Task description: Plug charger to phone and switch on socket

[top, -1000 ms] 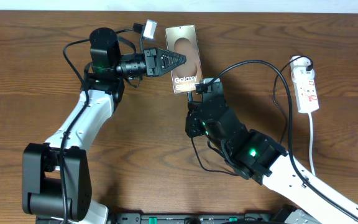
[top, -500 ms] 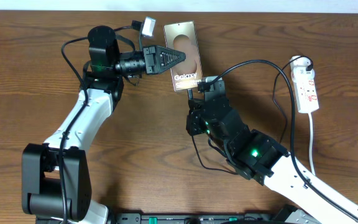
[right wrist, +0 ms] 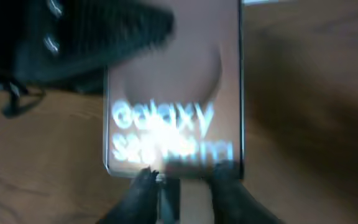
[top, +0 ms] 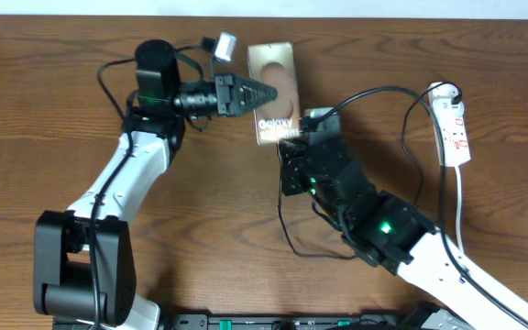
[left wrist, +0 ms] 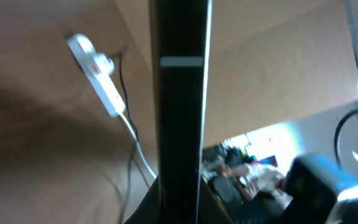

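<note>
Nudged closer since a second before, the right claw [right wrist: 185,186] met the slim brownish-gold smartphone's [top: 278,78] lower edge, jaws slightly apart, grip unclear — the shut left claw [top: 266,93] pinching it near the wooden tabletop's [top: 44,110] far edge, seemingly steadied for plugging.

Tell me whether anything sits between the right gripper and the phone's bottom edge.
A cable's plug does. In the right wrist view the right gripper sits just below the bottom edge of the phone. The left gripper holds the phone's side, off that path.
</note>
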Available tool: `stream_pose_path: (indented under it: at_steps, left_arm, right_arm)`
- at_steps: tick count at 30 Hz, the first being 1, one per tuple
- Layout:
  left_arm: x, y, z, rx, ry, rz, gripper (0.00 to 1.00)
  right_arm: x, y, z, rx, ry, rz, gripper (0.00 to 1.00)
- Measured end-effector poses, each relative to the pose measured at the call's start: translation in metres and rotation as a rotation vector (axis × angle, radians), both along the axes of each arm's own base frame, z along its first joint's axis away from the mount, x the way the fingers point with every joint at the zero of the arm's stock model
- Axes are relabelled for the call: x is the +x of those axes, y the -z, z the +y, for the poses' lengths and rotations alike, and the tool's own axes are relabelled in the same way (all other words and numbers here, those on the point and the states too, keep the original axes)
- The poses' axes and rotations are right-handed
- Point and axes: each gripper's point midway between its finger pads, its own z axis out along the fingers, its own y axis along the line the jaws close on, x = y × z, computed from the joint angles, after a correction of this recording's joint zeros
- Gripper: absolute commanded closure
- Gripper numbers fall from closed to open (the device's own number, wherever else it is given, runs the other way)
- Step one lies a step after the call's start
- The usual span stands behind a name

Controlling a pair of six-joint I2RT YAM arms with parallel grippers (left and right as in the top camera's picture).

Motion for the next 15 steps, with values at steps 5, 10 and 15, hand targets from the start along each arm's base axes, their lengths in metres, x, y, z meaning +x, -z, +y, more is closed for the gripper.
stream_pose_path:
  at_steps: [5, 10, 15]
  left_arm:
    - [-0.01, -0.001, -0.006, -0.008, 0.053, 0.005, 0.93]
    - [-0.011, -0.001, -0.005, -0.009, 0.057, 0.005, 0.93]
    - [-0.011, -0.001, -0.005, -0.009, 0.055, 0.004, 0.93]
  right_arm:
    - [-0.007, -0.012, -0.006, 0.01, -0.011, -0.007, 0.33]
    - [-0.026, -0.005, -0.017, -0.03, -0.038, 0.048, 0.01]
    - [-0.055, -0.007, -0.045, -0.068, -0.049, 0.097, 0.01]
